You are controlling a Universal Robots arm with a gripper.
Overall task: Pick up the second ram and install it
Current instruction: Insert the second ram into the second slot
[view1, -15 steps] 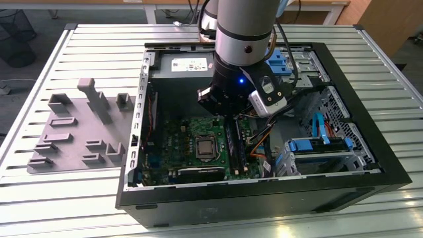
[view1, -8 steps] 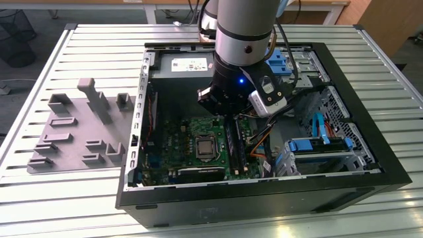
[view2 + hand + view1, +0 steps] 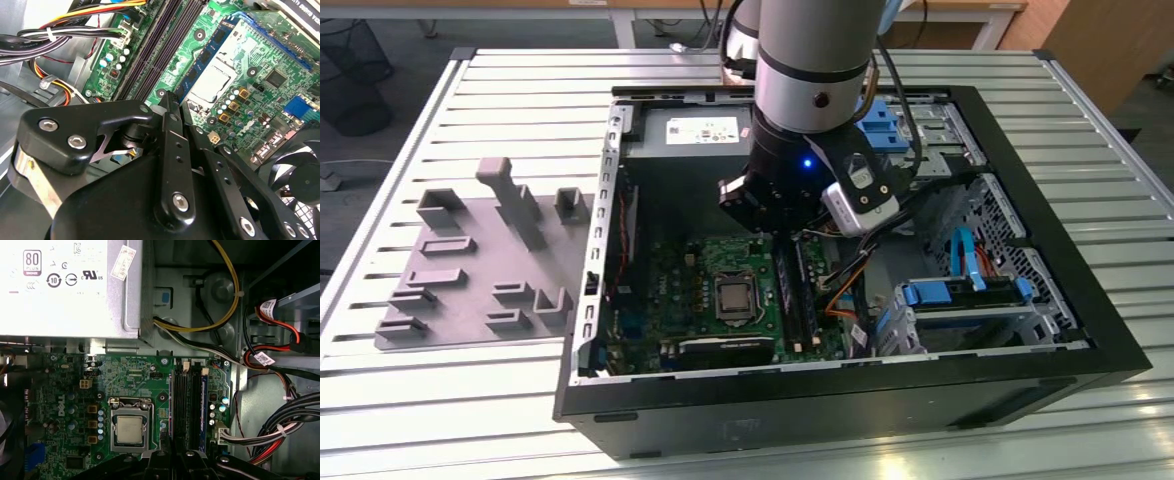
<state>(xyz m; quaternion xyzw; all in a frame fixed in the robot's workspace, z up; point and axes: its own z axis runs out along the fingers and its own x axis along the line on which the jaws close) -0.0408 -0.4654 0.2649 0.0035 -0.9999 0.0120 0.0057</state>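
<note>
The second ram [image 3: 212,52] is a blue-green stick with dark chips. It stands along the slot closest to the processor socket [image 3: 129,429] and appears as a thin blue strip [image 3: 171,400] in the first wrist view. My gripper [image 3: 180,107] is low inside the case, over the end of that stick. Its black fingers [image 3: 160,460] are drawn close together with the stick's end running in between them. In the exterior view the gripper [image 3: 778,232] hangs just above the black memory slots [image 3: 797,295].
Another blue stick [image 3: 204,405] sits in the outermost slot. The power supply [image 3: 65,285] borders the board, and cable bundles [image 3: 280,440] crowd the slot side. A fan [image 3: 300,175] lies near the gripper. Grey fixture blocks [image 3: 480,260] stand outside the case [image 3: 854,400].
</note>
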